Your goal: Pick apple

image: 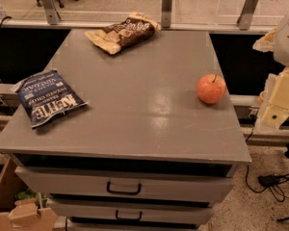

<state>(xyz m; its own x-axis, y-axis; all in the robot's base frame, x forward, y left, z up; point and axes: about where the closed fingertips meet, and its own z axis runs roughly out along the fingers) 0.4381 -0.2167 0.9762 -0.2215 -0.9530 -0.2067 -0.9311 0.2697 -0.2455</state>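
The apple (211, 88) is small, round and red-orange with a short dark stem. It stands upright on the grey cabinet top (144, 105), near the right edge. My gripper (275, 110) shows as cream-coloured parts at the right edge of the view, off the side of the cabinet. It is to the right of the apple, apart from it and holding nothing that I can see.
A blue chip bag (45, 98) lies near the left front of the top. A brown chip bag (123, 32) lies at the back. The drawers (124, 188) below look shut. A glass railing (166, 6) runs behind. Cables (274, 183) lie on the floor at right.
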